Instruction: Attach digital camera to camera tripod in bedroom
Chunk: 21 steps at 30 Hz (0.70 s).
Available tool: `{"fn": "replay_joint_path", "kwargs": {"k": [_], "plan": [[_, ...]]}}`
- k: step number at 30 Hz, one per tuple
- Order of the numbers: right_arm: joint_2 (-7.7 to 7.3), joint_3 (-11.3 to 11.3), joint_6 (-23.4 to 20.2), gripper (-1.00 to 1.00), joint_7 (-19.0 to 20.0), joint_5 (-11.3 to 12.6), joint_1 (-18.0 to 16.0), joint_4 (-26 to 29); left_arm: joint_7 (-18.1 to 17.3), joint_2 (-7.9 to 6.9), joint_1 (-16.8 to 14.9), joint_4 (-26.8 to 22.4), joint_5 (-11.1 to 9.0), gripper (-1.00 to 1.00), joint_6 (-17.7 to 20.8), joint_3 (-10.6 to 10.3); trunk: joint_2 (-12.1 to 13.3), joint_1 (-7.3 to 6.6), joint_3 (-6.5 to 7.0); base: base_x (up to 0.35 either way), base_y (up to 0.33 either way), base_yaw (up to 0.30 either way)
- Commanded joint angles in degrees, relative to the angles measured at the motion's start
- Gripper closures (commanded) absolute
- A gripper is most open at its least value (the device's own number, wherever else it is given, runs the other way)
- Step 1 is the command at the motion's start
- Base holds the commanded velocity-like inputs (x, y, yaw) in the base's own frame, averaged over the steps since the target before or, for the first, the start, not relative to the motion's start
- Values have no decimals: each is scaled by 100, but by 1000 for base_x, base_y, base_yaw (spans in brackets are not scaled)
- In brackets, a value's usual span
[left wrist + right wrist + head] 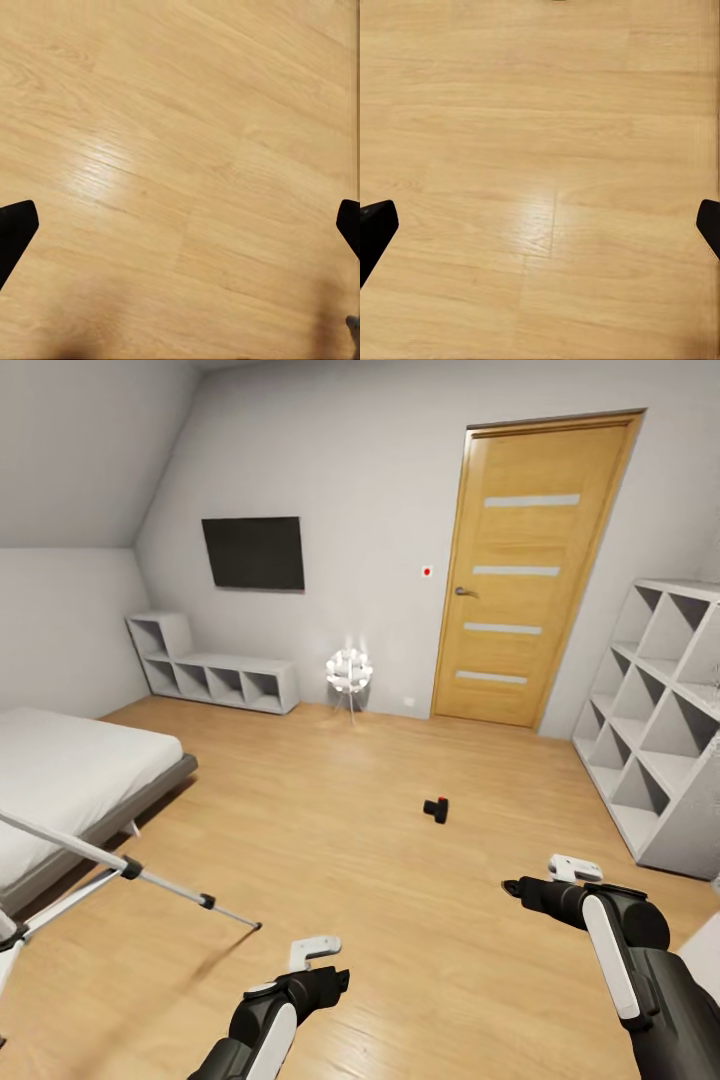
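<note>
Right now the digital camera lies on the light wood floor near the middle of the bedroom, out ahead of me and a bit toward my right side, with nothing touching it. Well apart from it, off to my left, I see part of the camera tripod: silver legs with black joints slanting down, 1 black foot planted on the floor just beside the bed. My right gripper hangs above the floor nearer to me than the digital camera, and my left gripper hangs lower in the head view, between the tripod foot and my right arm. In the left wrist view the 2 dark fingers sit at opposite edges with bare planks between them, so they are spread wide and hold nothing; the right wrist view shows the same for the other fingers, wide apart over bare floor. Farther out, a wooden door stands closed in the far wall, a black screen hangs to its left, a low white shelf unit runs beneath that, and a small glowing lamp stands between shelf and door. A tall white cube shelf lines the right wall.
</note>
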State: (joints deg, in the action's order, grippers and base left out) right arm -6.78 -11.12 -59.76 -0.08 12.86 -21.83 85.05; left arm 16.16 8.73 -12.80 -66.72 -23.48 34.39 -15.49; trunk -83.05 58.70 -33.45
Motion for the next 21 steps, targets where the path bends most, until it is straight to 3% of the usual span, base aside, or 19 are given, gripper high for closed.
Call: {"fn": "replay_joint_path", "kwargs": {"k": [1,21], "plan": [[-1,-4,-24,-100,-1,18,-4,3,54,-1,-3,-8,-61,-100,16,-7,-3,3,-13,324,-86,-182],[-1,33,-24,-100,-1,6,7,-42,54,-4,-3,-6,-54,-100,15,34,-3,3,-148,324,-57,-182]]}}
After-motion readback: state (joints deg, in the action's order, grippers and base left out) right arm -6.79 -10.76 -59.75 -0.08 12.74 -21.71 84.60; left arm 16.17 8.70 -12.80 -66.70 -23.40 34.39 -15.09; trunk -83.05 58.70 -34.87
